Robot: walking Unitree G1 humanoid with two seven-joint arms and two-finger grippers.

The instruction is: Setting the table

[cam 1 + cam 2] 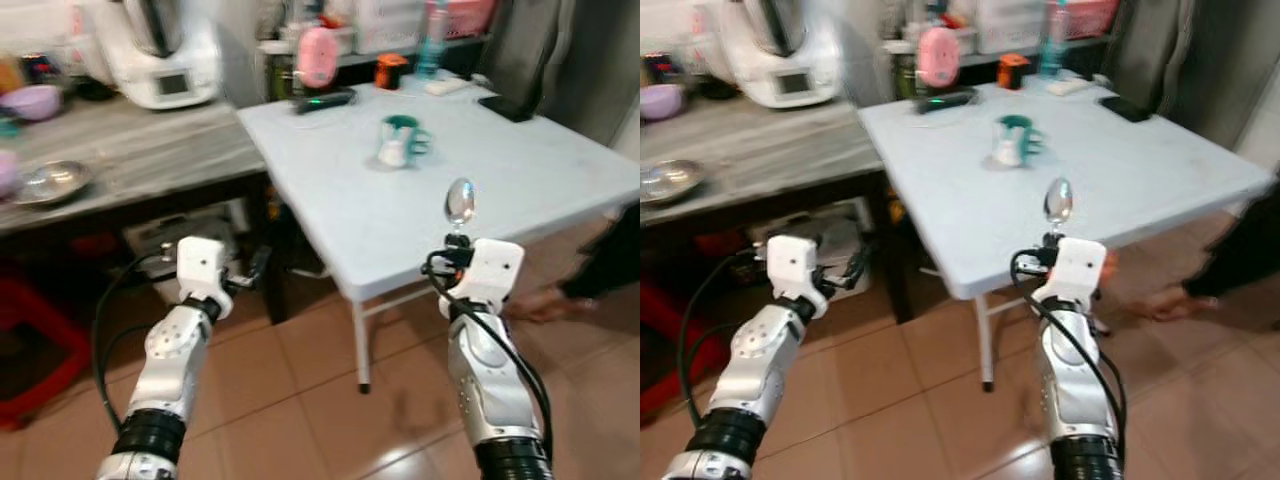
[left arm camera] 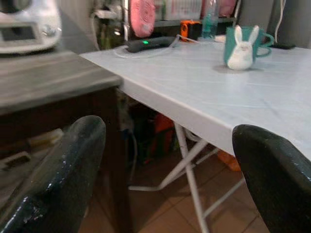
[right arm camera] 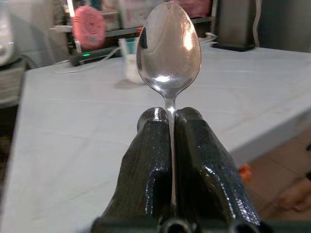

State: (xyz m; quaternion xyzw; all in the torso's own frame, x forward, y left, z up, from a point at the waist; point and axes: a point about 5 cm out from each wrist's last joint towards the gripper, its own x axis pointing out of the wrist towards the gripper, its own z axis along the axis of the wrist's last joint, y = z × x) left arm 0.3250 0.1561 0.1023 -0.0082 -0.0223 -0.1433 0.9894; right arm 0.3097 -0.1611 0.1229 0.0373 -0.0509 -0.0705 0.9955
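While the right gripper [image 3: 170,141] is clamped on the handle of a metal spoon [image 1: 459,202], the bowl stands upright above the fingertips, held in the air near the front edge of the white folding table [image 1: 560,170] and not yet over it by any margin I can confirm; the two black fingers [image 3: 148,165] are pressed together with the thin stem pinched between them, most of the handle hidden inside the grip. The spoon is polished steel, oval-bowled, mirror-bright and reflecting the room; judged light, rigid and slippery, with little risk of breakage but some risk of twisting or sliding in smooth pads, so the low grip on the flat stem appears sound; it should be laid down gently to avoid clatter and skating on the smooth top.

The left gripper [image 2: 170,194] is held low beside the dark counter [image 1: 130,150], fingers apart and holding nothing.

Table surface is matt, pale, faintly streaked, on thin white metal legs; floor is glazed reddish tile. On the table, well apart from the spoon, stands a teal mug with a white rabbit figure [image 2: 241,42]; behind it lie a dark handset-like object with a green light [image 2: 146,43], a pink oval item [image 1: 318,55] and a dark phone [image 1: 508,106]. A person's foot [image 1: 545,303] rests on the floor near the right arm.
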